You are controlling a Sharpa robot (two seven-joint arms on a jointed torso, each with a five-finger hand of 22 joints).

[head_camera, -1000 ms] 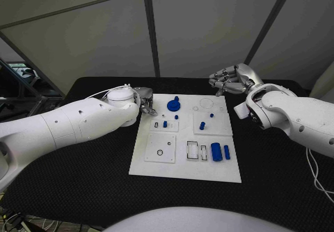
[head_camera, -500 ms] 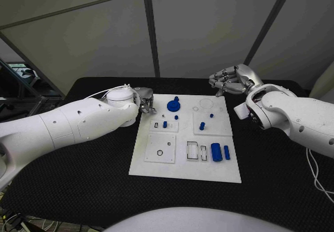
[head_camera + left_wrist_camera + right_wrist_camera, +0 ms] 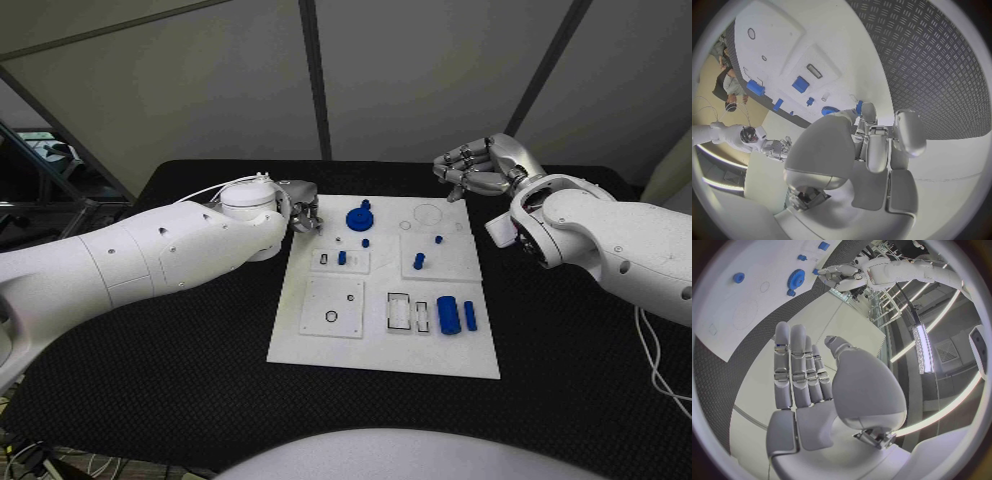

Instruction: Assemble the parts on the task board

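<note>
- Two hands in play, the left on a small blue part, the right off the parts. My left hand (image 3: 299,214) sits at the far left corner of the task board (image 3: 382,355), beside its edge; my right hand (image 3: 477,166) hangs past the far right corner, over the black table (image 3: 173,390).
- Left hand: in the left wrist view its fingers (image 3: 877,145) are curled in toward the palm with a small blue part at their tips. I read it as closed on that part.
- Right hand: in the right wrist view its fingers (image 3: 799,367) lie straight, side by side, thumb apart, holding nothing.
- Parts: blue gear (image 3: 359,217) at the board's far middle, nearest my left hand. Small pegs (image 3: 418,260) stand mid-board. Blue cylinder (image 3: 449,314) and a slim bar (image 3: 470,315) lie near the right edge.
- Judgement: early in the task. The right hand is parked clear, probably so the left can work its small part.
</note>
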